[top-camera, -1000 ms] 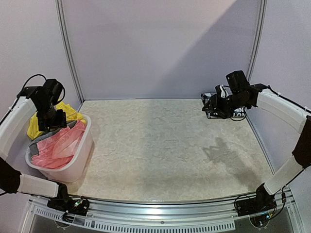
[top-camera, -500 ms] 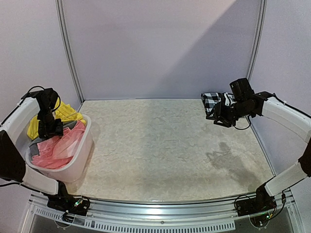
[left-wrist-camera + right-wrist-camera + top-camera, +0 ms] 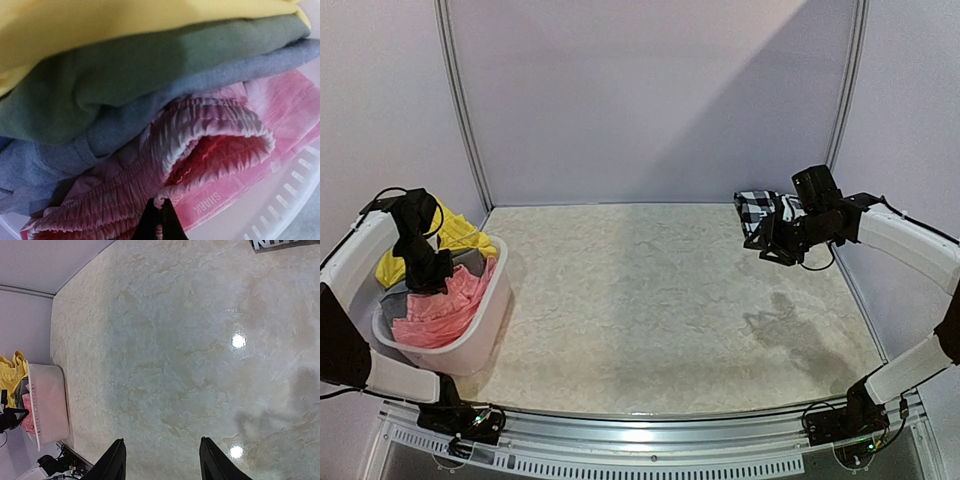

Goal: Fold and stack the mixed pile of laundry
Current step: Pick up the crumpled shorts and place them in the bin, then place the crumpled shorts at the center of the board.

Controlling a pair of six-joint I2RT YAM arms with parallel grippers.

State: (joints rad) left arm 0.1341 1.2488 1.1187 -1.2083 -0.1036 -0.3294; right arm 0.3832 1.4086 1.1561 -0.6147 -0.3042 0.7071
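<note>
The laundry pile lies in a white basket [image 3: 480,335] at the left. It holds a yellow garment [image 3: 460,235] [image 3: 100,20], a grey one [image 3: 125,75] and a pink piece [image 3: 440,310] [image 3: 225,165] with an elastic waistband and a lettered label. My left gripper [image 3: 428,275] [image 3: 160,220] is down in the basket, shut on a fold of the pink piece's waistband. The black-and-white checked shirt [image 3: 755,207] lies folded at the table's back right; an edge of its white lettering [image 3: 275,244] shows. My right gripper [image 3: 765,240] [image 3: 162,440] hovers open beside it, holding nothing.
The marbled tabletop [image 3: 650,300] runs between basket and shirt. Pale walls with metal posts [image 3: 460,100] close in the back and sides. The basket [image 3: 50,405] sits at the table's left edge, with the yellow garment hanging over its far rim.
My left gripper sank into the basket and shut on the pink piece's waistband. My right arm came a little toward the front, uncovering more of the checked shirt, then held still.
</note>
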